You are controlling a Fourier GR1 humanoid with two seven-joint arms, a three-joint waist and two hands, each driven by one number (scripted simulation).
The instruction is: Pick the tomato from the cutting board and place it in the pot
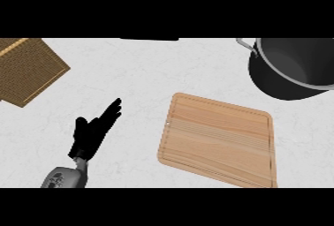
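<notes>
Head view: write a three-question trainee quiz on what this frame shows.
1. True or false: a tomato lies on the cutting board.
2. Which hand shows in the view?
A. the left hand, fingers straight, left of the board
B. the right hand, curled round a tomato
C. both hands, over the pot
3. Fill in: the pot stands at the view's upper ____ corner.

Key
1. False; the board's top shows only bare wood, and no tomato shows anywhere in the view.
2. A; the right hand is out of view.
3. right; the woven basket lies at the upper left.
</notes>
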